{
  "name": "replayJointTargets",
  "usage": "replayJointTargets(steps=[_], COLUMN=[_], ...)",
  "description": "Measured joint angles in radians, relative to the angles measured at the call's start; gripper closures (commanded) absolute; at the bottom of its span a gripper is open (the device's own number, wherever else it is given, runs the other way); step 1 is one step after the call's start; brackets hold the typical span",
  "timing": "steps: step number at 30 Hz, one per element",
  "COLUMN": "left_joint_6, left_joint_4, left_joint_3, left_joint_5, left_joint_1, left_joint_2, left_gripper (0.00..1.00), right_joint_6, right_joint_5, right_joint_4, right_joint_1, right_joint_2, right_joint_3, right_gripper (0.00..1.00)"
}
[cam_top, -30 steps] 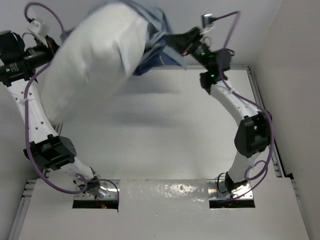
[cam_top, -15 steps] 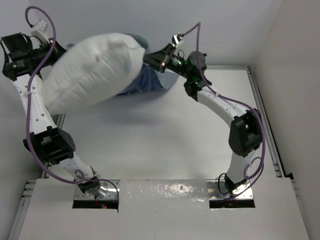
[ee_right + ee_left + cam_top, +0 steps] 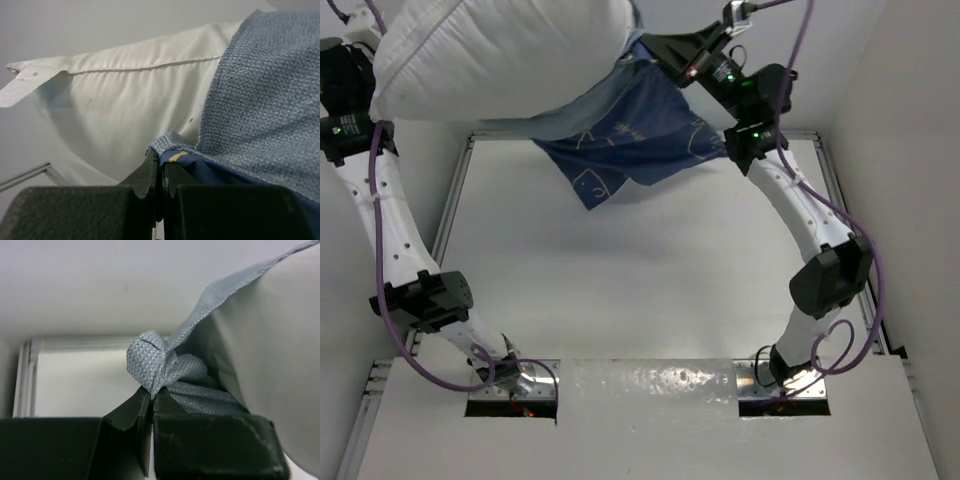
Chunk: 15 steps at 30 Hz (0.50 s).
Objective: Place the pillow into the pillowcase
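Top external view: both arms reach high over the white surface (image 3: pixel 620 290), carrying the load between them at the far edge. The pillow (image 3: pixel 500 50), plump and white, fills the frame from 10 to 12 o'clock. Its right end is tucked into the pillowcase (image 3: pixel 630 140), whose dark navy body hangs loose toward 1 o'clock. I judge the lift is meant to let the pillow's own weight settle it deeper into the sack. In the left wrist view, my left fingers (image 3: pixel 131 412) are closed tight on a bunched fold of the case's grey-blue hem, with pale pillow fabric just to their right. In the right wrist view, my right fingers (image 3: pixel 145 175) are pinched shut on the opposite hem, and the pillow's seamed edge lies above them. Pale outline drawings and a line of script show on the navy cloth, too small for me to read. A small yellow mark sits beside the right-hand pinch. No brand is legible.
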Motion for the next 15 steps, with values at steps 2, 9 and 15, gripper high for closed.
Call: replayJointTargets(steps=[2,9,15], left_joint_6=[0.032,0.201,0.290], left_joint_4=[-0.009,-0.182,-0.227], left_joint_3=[-0.057,-0.183,-0.218], left_joint_5=[-0.051,-0.101,-0.122], left_joint_1=[-0.018,-0.101,-0.117], left_joint_2=[0.031,0.227,0.260], left_gripper=[1.00,1.00,1.00], right_joint_6=[-0.015,-0.050,-0.116], right_joint_5=[0.009,0.072,0.191], right_joint_4=[-0.050,-0.358,-0.569], right_joint_1=[0.020,0.022,-0.038], right_joint_2=[0.032,0.265,0.383], right_joint_3=[-0.022,-0.019,0.196], right_gripper=[1.00,1.00,1.00])
